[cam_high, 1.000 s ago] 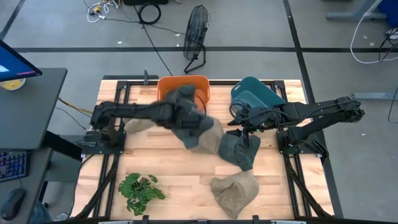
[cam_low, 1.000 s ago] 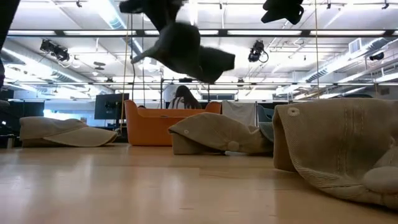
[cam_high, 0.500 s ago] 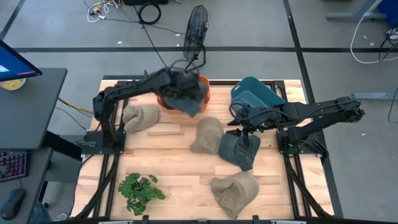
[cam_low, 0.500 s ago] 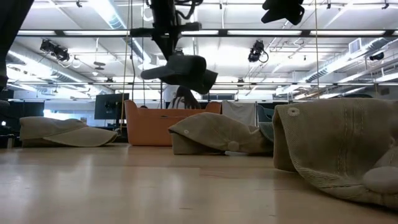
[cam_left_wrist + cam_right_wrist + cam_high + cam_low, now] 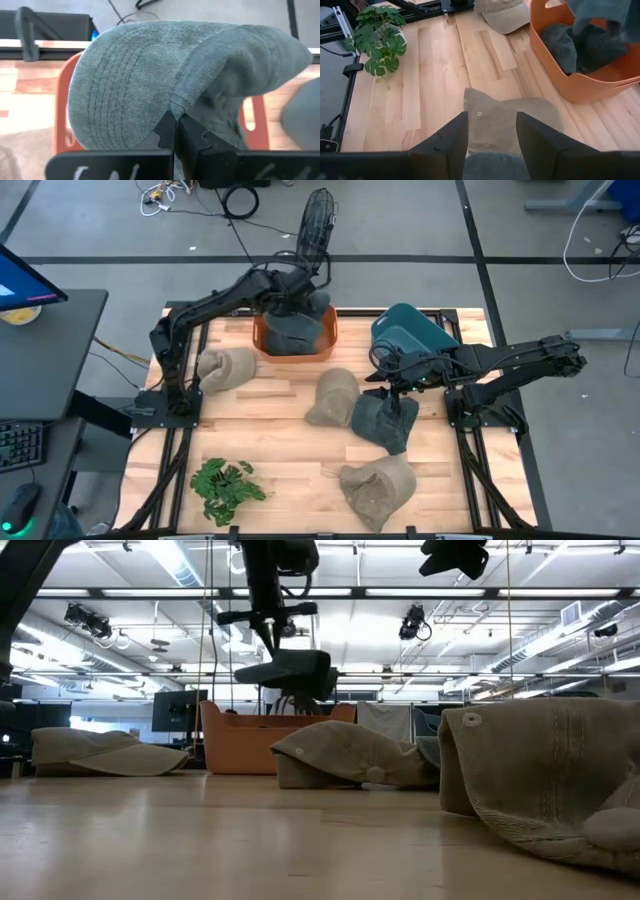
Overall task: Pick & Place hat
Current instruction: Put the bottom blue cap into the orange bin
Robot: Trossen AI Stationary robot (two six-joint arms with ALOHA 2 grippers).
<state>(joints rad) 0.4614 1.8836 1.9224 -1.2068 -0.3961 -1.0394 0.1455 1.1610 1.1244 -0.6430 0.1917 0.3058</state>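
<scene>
Over the orange bin (image 5: pixel 295 340) at the desk's (image 5: pixel 270 450) far edge, our left pincer (image 5: pixel 176 131) stays pinched on the grey hat (image 5: pixel 165 75), hung there to drop in. To the right, our right pincer (image 5: pixel 490 131) waits wide above a dark hat (image 5: pixel 385 420), beside the tan hat (image 5: pixel 515 117).

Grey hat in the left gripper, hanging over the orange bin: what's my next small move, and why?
Probably open the left gripper and let go. Its fingers are pinched shut on the grey hat, which hangs directly over the orange bin, clear of the rim in the low view. The right gripper waits open above a dark hat on the table.
</scene>
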